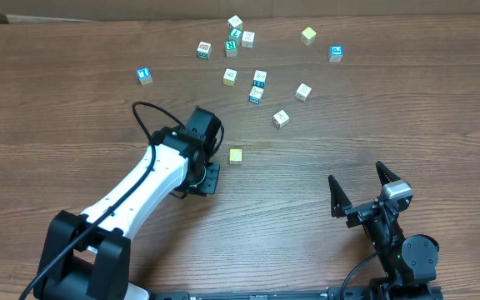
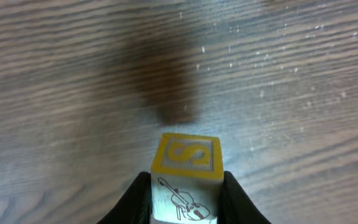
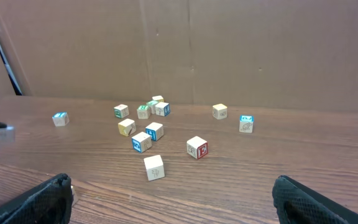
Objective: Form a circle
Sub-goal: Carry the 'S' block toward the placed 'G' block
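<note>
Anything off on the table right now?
Nothing looks damaged or spilled. The cubes lie loosely scattered at mixed angles across the far side, with no ring among them. The left tool is shut on a yellow S cube.

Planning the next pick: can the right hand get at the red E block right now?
Probably yes. The right hand is open, bare table lies between it and the red E block, and that block stands apart from the nearest white block.
</note>
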Available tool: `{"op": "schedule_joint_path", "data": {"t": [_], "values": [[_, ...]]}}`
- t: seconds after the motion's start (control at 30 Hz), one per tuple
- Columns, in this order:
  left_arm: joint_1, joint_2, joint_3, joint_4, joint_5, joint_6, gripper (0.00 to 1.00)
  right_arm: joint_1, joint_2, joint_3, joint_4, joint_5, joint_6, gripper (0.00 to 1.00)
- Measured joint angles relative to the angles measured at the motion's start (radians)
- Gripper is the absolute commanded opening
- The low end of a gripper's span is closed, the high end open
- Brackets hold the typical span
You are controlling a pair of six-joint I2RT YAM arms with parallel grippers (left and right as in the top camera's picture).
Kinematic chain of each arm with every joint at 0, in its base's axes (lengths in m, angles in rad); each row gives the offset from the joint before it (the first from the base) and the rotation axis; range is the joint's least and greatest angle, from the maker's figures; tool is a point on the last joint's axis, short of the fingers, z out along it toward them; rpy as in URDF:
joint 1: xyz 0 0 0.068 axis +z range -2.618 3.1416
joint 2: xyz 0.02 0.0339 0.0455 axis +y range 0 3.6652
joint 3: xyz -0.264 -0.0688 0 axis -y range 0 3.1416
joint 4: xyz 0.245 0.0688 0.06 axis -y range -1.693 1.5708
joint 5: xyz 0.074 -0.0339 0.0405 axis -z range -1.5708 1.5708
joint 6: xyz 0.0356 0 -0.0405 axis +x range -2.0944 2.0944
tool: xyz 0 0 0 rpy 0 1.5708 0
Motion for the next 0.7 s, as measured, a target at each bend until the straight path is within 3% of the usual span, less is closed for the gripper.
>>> {"op": "schedule_joint_path", "data": {"t": [0.33, 0.7], "values": [[-0.009, 0.0, -0.037, 0.165, 0.0, 0.101, 0.21, 0.0, 0.0, 0.0, 0.0, 0.0, 0.0, 1.0], [-0.009, 0.018, -0.037, 0.204, 0.005, 0.092, 0.24, 0.0, 0.0, 0.0, 0.0, 0.0, 0.0, 1.0]]}}
